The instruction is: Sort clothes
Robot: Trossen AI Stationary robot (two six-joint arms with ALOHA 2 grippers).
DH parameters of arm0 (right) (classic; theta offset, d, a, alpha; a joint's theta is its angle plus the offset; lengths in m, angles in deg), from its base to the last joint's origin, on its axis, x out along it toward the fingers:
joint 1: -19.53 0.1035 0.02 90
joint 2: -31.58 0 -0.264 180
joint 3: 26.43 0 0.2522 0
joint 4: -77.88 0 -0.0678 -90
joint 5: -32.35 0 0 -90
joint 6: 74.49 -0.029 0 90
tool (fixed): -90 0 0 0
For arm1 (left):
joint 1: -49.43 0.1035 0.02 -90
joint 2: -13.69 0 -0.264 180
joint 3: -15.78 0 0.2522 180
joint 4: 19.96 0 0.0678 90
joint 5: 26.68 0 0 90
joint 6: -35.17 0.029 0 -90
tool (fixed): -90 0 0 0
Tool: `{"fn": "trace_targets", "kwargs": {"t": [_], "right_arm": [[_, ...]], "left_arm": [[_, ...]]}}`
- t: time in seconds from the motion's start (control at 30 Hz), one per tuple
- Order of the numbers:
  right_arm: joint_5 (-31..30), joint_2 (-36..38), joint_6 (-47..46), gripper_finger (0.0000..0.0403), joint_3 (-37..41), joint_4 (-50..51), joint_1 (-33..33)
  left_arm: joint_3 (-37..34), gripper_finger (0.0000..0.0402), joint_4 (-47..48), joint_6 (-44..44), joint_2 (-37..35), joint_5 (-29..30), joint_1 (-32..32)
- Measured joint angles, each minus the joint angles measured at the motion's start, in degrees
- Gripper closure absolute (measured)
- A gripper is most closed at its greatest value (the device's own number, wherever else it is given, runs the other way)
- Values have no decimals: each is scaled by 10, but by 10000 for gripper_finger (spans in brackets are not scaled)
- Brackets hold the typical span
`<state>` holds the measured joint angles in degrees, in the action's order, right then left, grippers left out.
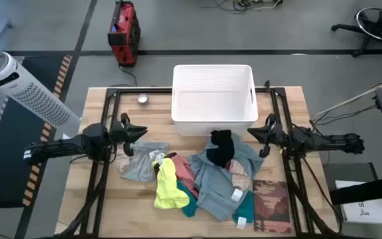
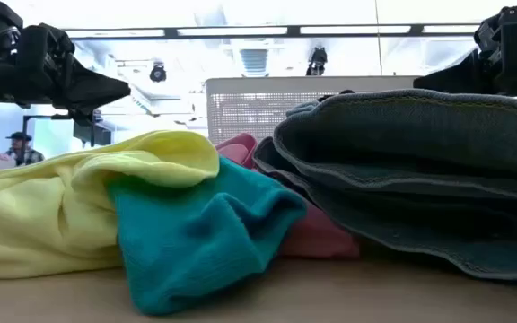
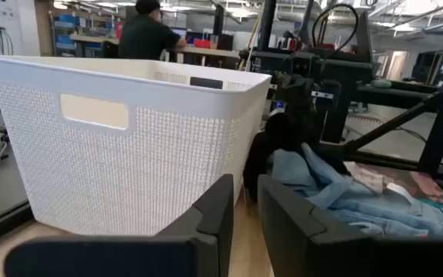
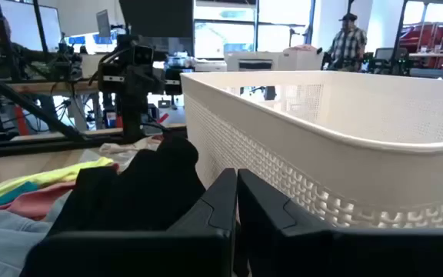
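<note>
Sorting looks barely begun, in my judgement. White basket [image 1: 213,96] at table [image 1: 98,219] back edge appears empty. Clothes [image 1: 197,176] heaped mid-table in front of basket: yellow, teal, pink, grey-blue, black piece on top. My left claw [image 1: 136,133] hovers beside heap, fingers nearly together, holding nothing. My right claw [image 1: 265,135] hovers opposite, fingers pressed together, empty. All pieces left to sort.
</note>
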<state>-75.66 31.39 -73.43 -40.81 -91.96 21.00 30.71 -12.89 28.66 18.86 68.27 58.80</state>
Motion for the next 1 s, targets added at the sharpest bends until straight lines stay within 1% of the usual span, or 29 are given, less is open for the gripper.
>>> {"fn": "trace_targets", "kwargs": {"t": [0.47, 0.53, 0.67, 0.77, 0.9, 1.0], "right_arm": [[0, 0, 5, 403, 0, 0, 0], [-1, 0, 67, 403, 0, 0, 0], [0, 0, 241, 403, 0, 0, 0], [0, 0, 334, 403, 0, 0, 0], [0, 0, 403, 403, 0, 0, 0], [0, 0, 406, 403, 0, 0, 0]], "left_arm": [[0, 351, 17, 6, 0, 0, 0], [0, 351, 17, 6, 0, 0, 0], [0, 351, 17, 6, 0, 0, 0], [0, 351, 17, 6, 0, 0, 0], [0, 351, 17, 6, 0, 0, 0], [0, 351, 17, 6, 0, 0, 0]]}}
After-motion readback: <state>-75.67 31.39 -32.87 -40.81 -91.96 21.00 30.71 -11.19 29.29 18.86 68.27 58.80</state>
